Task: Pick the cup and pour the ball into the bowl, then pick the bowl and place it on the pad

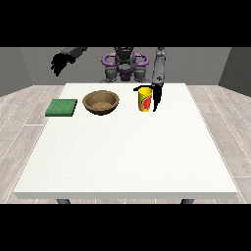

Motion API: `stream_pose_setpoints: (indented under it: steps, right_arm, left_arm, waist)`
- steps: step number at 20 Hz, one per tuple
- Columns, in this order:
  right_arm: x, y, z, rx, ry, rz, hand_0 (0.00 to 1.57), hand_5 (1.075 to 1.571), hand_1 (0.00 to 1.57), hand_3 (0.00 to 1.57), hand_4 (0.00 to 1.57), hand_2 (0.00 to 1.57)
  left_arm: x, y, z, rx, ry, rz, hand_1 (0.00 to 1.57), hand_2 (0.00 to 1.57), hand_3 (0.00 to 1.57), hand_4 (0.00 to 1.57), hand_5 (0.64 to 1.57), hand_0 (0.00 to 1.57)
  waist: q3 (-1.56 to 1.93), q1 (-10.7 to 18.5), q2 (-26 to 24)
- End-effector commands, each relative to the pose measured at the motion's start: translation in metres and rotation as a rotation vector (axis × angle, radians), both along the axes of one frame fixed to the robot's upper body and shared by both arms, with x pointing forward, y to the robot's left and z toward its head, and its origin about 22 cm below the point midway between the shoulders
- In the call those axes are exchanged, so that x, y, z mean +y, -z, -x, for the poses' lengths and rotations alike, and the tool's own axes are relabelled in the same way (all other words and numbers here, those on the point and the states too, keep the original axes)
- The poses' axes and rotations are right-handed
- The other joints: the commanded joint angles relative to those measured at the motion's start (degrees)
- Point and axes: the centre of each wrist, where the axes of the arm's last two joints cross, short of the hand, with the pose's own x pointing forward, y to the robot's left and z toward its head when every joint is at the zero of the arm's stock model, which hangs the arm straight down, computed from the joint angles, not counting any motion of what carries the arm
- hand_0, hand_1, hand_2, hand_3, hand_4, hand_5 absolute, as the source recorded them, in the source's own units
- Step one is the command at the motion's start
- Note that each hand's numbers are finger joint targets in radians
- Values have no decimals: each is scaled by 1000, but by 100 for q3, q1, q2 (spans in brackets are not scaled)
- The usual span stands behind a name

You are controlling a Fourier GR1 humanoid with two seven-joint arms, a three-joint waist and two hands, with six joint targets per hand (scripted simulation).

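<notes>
Cup near far edge, hand beside

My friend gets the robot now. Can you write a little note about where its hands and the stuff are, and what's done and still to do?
Hand at the view's right: down beside the cup, fingers pointing at the table; whether it touches the cup is unclear.
Hand at the view's left: raised off the table's edge, holding nothing.
Cup: upright, right of the bowl. Ball: not visible.
Pad: left of the bowl, nothing on it.
Done: nothing yet.
Left: lift the cup, pour into the bowl, move the bowl onto the pad.
</notes>
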Motion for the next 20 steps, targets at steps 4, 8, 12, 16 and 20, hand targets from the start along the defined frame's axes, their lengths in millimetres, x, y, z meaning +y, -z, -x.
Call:
stream_pose_setpoints:
  steps: [4, 8, 12, 16, 20]
  right_arm:
    - [-24, -31, -8, -63, -25, -2, 0, 1569, 0, 0, 662, 0]
    - [-14, -45, 2, -42, -82, 0, 0, 1568, 0, 74, 642, 0]
    - [-42, -35, -1, -49, -37, -15, 0, 1565, 0, 149, 631, 0]
    - [-80, -32, -8, 66, 34, -33, 0, 1567, 0, 293, 636, 0]
    - [-80, -11, -7, 195, 20, -31, 0, 1564, 0, 276, 639, 0]
  left_arm:
    - [4, 18, -5, -30, -73, -101, 919, 1316, 1379, 1243, 1538, 919]
    - [4, 37, 4, 17, -164, -179, 1265, 1571, 1571, 1335, 1483, 1265]
    - [-11, 30, -6, 6, -159, -205, 1286, 1571, 1571, 1391, 1447, 1286]
    - [-27, 7, -21, 47, -124, -352, 1267, 1571, 1571, 1401, 1432, 1267]
    - [-66, -2, -28, 61, -136, -579, 1298, 1571, 1571, 1398, 1488, 1298]
  waist:
    - [0, -323, 312]
    - [-4, -620, 234]
    - [2, -439, 128]
    - [9, -114, -534]
    - [22, -107, -1220]
